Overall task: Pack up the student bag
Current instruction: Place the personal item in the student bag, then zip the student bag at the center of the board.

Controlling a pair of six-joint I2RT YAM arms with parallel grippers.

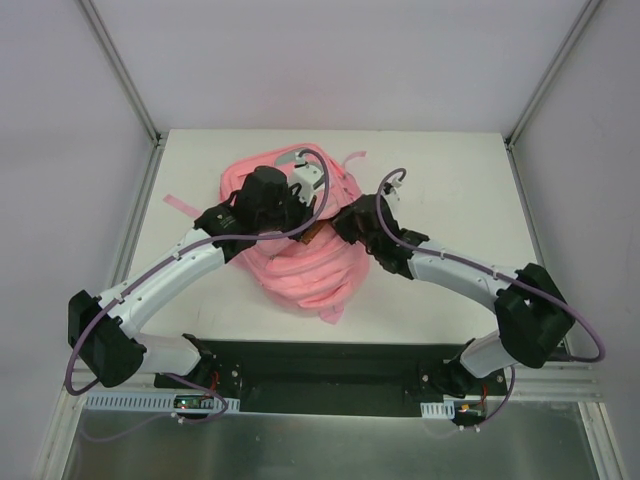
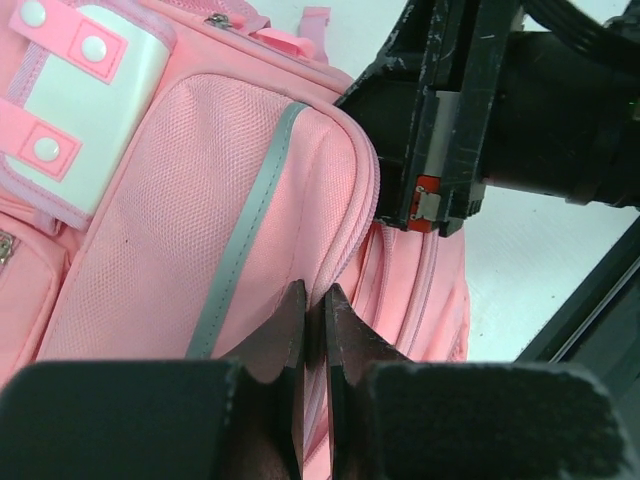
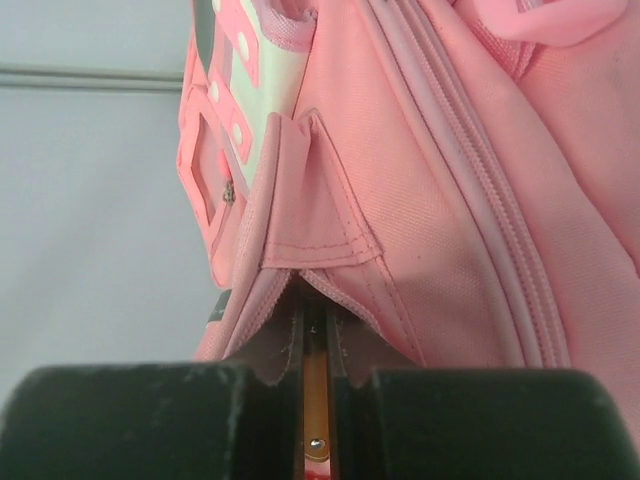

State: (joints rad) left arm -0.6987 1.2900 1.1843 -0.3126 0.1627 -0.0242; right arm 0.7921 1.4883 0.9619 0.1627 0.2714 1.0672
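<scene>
Tightly closed, left fingers [image 2: 275, 345] and right fingers [image 3: 284, 350] crowded together against the student bag [image 1: 300, 275].

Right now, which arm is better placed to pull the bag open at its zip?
Probably the left. The left gripper is shut at the front-pocket zip seam of the student bag. The right gripper is shut under a fabric fold, beside the zip line, not on it.

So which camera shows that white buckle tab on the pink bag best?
The left wrist view: the white buckle tab sits face-on at top left, its pink straps clear. The right wrist view catches it obliquely. In the top view the arms cover the bag there; I can't find it.
</scene>
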